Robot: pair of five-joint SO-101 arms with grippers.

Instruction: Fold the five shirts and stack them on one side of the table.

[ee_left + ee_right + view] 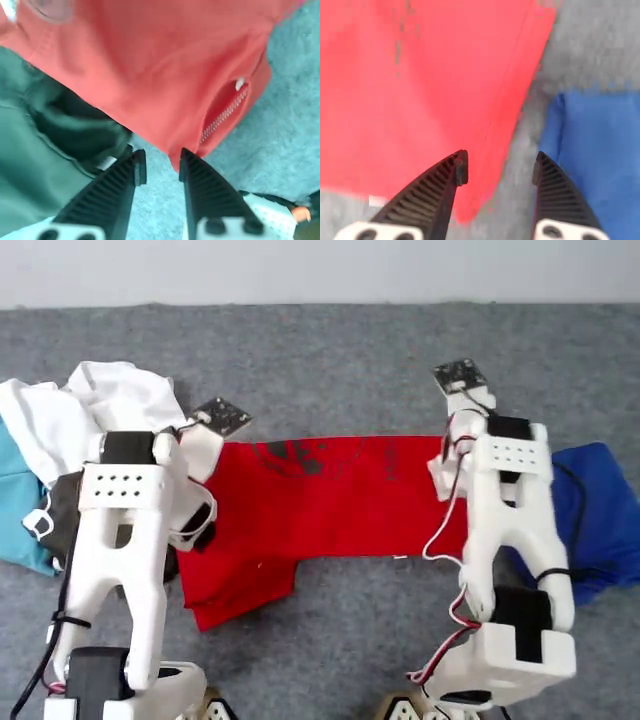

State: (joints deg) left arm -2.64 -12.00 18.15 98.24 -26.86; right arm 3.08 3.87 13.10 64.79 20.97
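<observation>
A red shirt (320,500) lies spread flat across the middle of the grey table, one sleeve folded toward the front left. My left gripper (159,164) hovers open at the shirt's left edge, where a corner of red cloth (150,65) reaches its fingertips. My right gripper (500,165) stands open over the shirt's right edge (420,100), with the hem running between its fingers. A blue shirt (590,510) lies just right of the red one and is also close to the right gripper (592,150). A dark shirt (40,150) lies bunched beside the left gripper.
A white shirt (90,405) and a teal shirt (20,500) are heaped at the far left, with the dark shirt (62,505) under the left arm. Bare grey table (350,360) stretches behind the red shirt and in front of it between the arm bases.
</observation>
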